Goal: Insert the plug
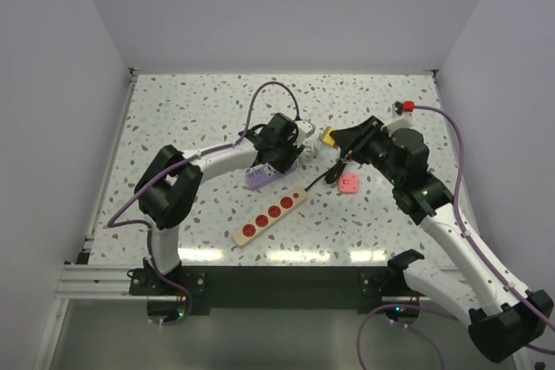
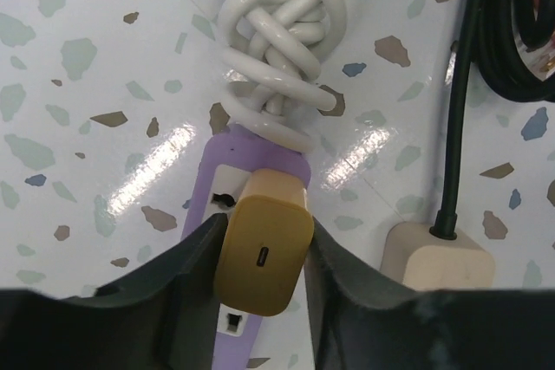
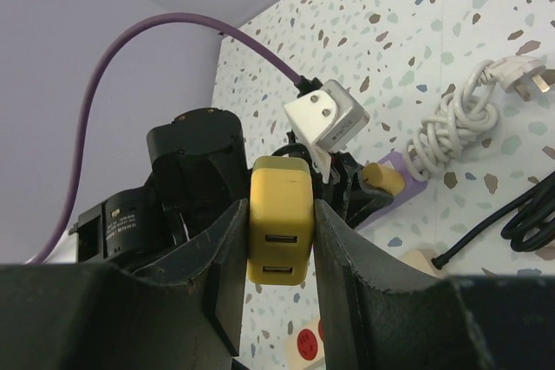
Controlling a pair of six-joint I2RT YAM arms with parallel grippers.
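Note:
My left gripper (image 2: 264, 244) is shut on a mustard plug (image 2: 263, 257) with one small port. That plug stands in a socket of the purple power strip (image 2: 198, 201). The top view shows the same gripper (image 1: 290, 152) above the purple strip (image 1: 263, 178). My right gripper (image 3: 279, 244) is shut on a second yellow plug (image 3: 279, 214) with two ports. It holds this plug (image 1: 328, 136) in the air just right of the left gripper. Past it, the right wrist view shows the mustard plug (image 3: 381, 178) on the purple strip (image 3: 406, 165).
A coiled white cable (image 2: 282, 32) leaves the far end of the purple strip. A cream strip with red sockets (image 1: 270, 214) lies in front, its black cable (image 2: 460, 127) running beside the purple strip. A pink adapter (image 1: 349, 183) lies below the right gripper.

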